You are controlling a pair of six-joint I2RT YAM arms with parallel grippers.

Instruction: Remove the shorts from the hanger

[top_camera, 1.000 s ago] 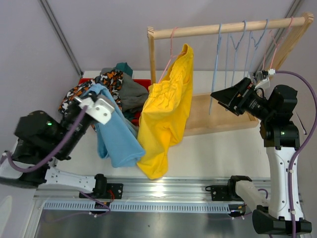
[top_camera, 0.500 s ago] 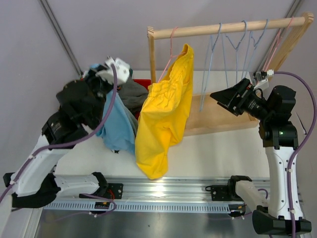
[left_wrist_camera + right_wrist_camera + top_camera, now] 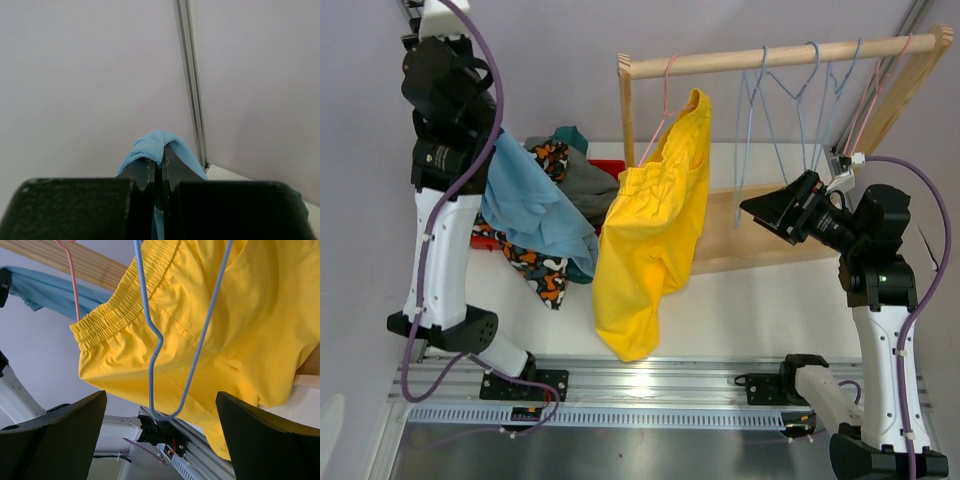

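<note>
1. Yellow shorts [image 3: 645, 235] hang under the wooden rail [image 3: 780, 53], frame centre; only the right wrist view shows the right gripper [image 3: 161, 395] spread wide.
2. Left gripper [image 3: 160, 162] pinches light blue shorts [image 3: 525, 200], upper left; fingertips hidden overhead.

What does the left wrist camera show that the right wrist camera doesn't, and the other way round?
Only the left wrist view shows the left gripper, its jaws shut on a fold of the light blue shorts. Only the right wrist view shows the yellow shorts hanging on the pink hanger, an empty blue hanger in front of them, and the right gripper open, holding nothing. Both views show the light blue shorts and the pale wall.
</note>
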